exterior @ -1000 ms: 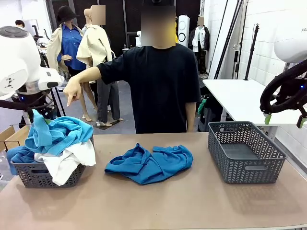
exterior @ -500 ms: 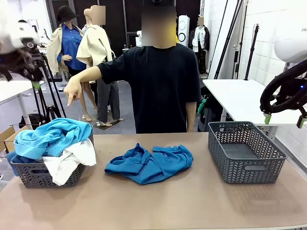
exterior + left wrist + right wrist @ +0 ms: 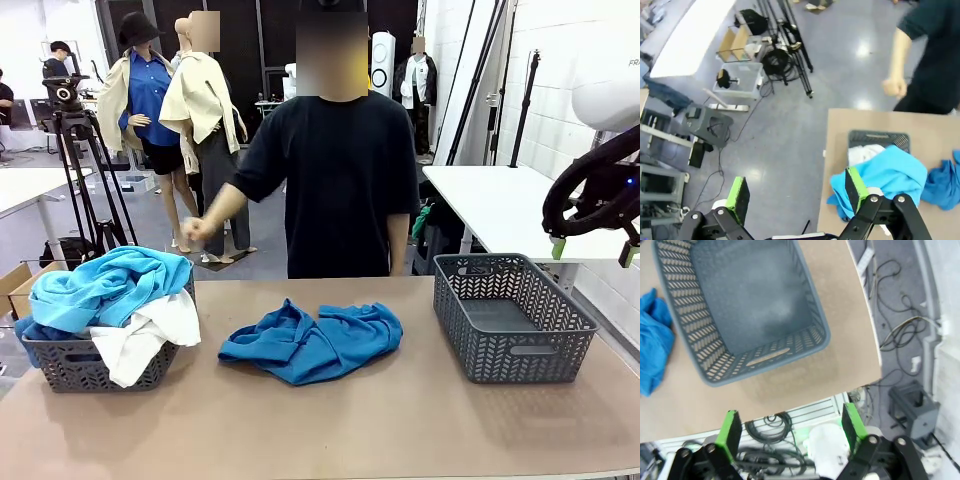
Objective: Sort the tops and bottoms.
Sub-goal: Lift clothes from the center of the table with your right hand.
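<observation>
A grey left basket (image 3: 60, 365) holds a turquoise top (image 3: 105, 285), a white top (image 3: 145, 340) and a bit of royal blue cloth (image 3: 40, 328). A crumpled royal blue garment (image 3: 312, 342) lies mid-table. My left gripper (image 3: 796, 194) hangs open and empty, high above the floor just off the table's left end; below it are the turquoise top (image 3: 885, 175) and the left basket (image 3: 879, 136). My right gripper (image 3: 592, 250) is open and empty, raised above the empty right basket (image 3: 515, 315), which also lies under my right gripper (image 3: 790, 427) as the basket (image 3: 750, 305).
A person in a black shirt (image 3: 335, 180) stands at the far edge, one fist (image 3: 197, 228) held beside the body. A camera tripod (image 3: 85, 170) stands past the left basket. A white side table (image 3: 500, 205) is at the right. Bare tabletop (image 3: 330, 430) lies in front.
My left arm let go of the turquoise top, which settled in the left basket, and rose out of the front view. The person lowered the pointing arm to a fist. The right arm stayed still.
</observation>
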`<action>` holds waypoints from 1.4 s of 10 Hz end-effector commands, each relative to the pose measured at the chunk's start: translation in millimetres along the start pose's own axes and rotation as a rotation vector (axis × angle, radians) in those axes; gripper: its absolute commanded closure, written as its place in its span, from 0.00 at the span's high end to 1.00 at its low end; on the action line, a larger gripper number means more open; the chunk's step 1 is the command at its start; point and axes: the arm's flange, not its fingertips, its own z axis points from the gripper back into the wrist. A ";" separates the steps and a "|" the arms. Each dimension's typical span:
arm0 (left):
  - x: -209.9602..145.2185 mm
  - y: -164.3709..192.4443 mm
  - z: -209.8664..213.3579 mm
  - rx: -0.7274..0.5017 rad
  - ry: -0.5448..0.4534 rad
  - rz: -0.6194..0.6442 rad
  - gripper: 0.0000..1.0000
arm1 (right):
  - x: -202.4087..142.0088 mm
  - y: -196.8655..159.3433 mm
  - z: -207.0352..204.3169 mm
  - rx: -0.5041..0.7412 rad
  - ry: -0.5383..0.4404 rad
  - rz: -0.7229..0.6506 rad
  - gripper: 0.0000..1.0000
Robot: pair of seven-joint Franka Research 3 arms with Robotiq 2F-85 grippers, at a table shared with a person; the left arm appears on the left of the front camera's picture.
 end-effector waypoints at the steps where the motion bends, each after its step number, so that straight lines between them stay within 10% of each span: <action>1: 19.9 18.9 -0.1 -0.005 0.026 0.055 1.00 | -0.8 0.1 -0.2 0.004 0.000 0.008 1.00; 6: 4.4 51.6 -14.9 0.001 0.041 0.182 1.00 | -0.8 0.1 -0.2 0.004 0.000 0.008 1.00; 10: -97.2 122.1 -44.1 0.158 0.194 0.385 1.00 | -0.8 0.1 -0.2 0.004 0.000 0.008 1.00; 14: -206.6 110.8 -84.3 0.112 0.361 0.567 1.00 | -0.8 0.1 -0.2 0.004 0.000 0.008 1.00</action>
